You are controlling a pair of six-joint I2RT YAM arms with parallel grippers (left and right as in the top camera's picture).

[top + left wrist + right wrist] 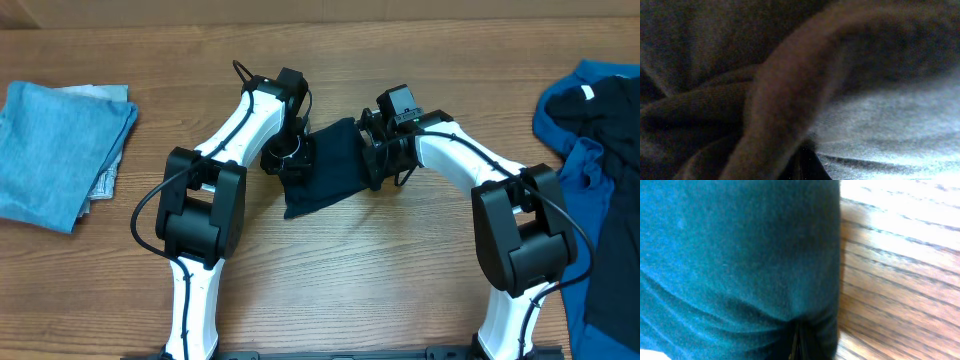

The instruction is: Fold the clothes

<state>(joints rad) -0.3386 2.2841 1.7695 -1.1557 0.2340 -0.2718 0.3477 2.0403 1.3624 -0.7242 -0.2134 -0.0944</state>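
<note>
Btwn the fingers: the dark navy garment [325, 168], a narrow slanted band running from L gripper [287, 152] to R gripper [375, 150], one at each end of it. Both wrist cams are smothered by cloth, but both pairs of fingers are clamped shut. My guess, w/ fabric pressed up vs both lenses, is that each pinches an edge.

At the L fingers the cloth is bunched into thick rolls & creases. At the R fingers it lies smoother, w/ one straight edge and the bare wood table [900, 280] just beside it. It's a soft matte knit, near-black from overhead, teal-ish under the R cam's light.

Progress: this piece looks part-folded, narrowed but not yet a tidy square.

Well out past the L gripper lies a folded light blue stack [60, 150] w/ a pale grey piece [108, 178] peeking from under it; done, I'd say. Well out past the R gripper sits a loose heap [600, 140] of royal blue & dark items, crumpled, left to do. Approx a third through, by my est.
</note>
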